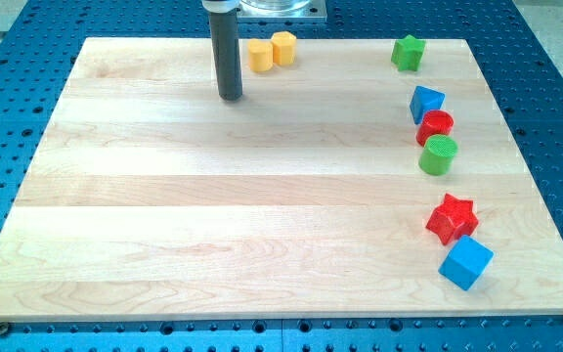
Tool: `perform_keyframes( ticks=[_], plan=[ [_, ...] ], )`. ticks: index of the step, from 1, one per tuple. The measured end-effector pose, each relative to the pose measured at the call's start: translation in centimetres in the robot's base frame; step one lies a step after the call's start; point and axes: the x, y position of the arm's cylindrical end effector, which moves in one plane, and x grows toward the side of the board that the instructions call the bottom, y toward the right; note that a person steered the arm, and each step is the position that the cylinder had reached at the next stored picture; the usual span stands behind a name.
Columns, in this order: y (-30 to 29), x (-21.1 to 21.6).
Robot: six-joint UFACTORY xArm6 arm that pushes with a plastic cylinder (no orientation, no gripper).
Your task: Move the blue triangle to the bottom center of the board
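The blue triangle (425, 102) lies near the view's right side of the wooden board (213, 215), in the upper half. It touches a red cylinder (436, 125) just below it. My tip (230, 97) rests on the board near the view's top, left of centre, far to the left of the blue triangle and apart from every block.
A green cylinder (439, 154) sits under the red cylinder. A red star (452, 217) and a blue cube (465, 262) lie at the lower right. A green star (409, 52) is at the top right. Two yellow blocks (261, 55) (283, 47) sit right of my tip.
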Motion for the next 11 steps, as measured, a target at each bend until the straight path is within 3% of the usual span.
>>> perform_keyframes(
  ticks=[1, 2, 3, 4, 5, 7, 9, 10, 11],
  plan=[
    [4.0, 0.0],
    [7.6, -3.7],
    [15.0, -8.0],
    [20.5, -8.2],
    [20.5, -4.9],
    [31.6, -0.6],
    [18.1, 8.0],
    [11.3, 15.1],
    [8.6, 20.9]
  ],
)
